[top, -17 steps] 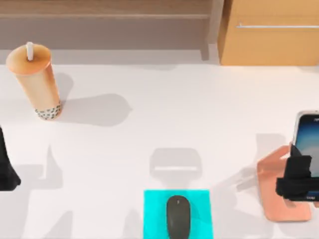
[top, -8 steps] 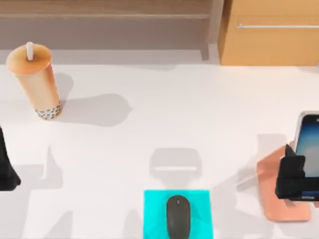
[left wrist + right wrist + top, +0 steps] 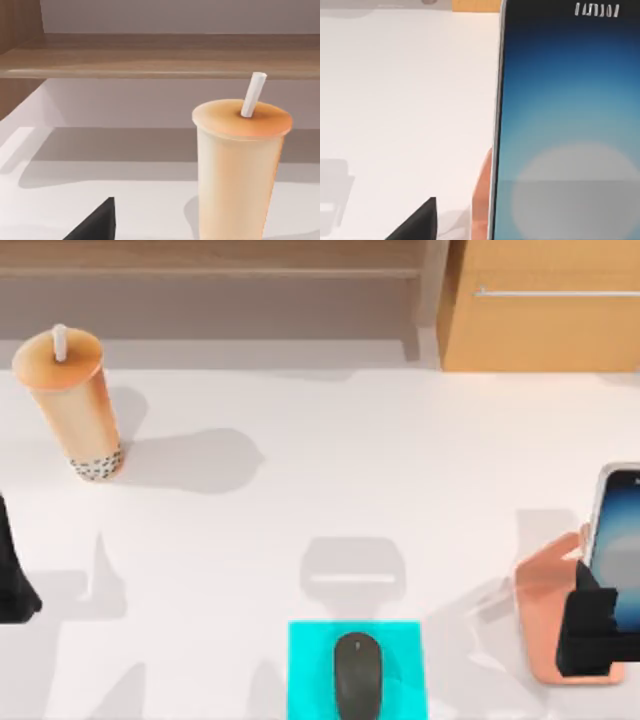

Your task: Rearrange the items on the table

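Reading from the left of the cyan pad [image 3: 357, 665], which serves as our landmark at the near edge of the table [image 3: 330, 470]: our left gripper [image 3: 15, 585] sits parked far to the left of the pad at the table's edge, and we cannot tell how its fingers stand. The bubble-tea cup [image 3: 72, 405] stands upright well to the left of the pad and farther back, untouched and apart from either arm; we judge that it is yet to be moved. The computer mouse [image 3: 357, 675] lies on the pad itself, which we take as a finished placement. Well to the right of the pad, the smartphone [image 3: 618, 540] leans upright on the salmon-pink stand [image 3: 545, 610], its blue screen lit. Our right gripper [image 3: 592, 635] is at the near end of the phone, over the stand; whether its fingers grip the phone or are apart we cannot tell. We judge the phone to be seated, so two of three items appear settled and the cup is what is left. A wooden cabinet [image 3: 540, 320] stands behind the table, back and to the right of the pad.
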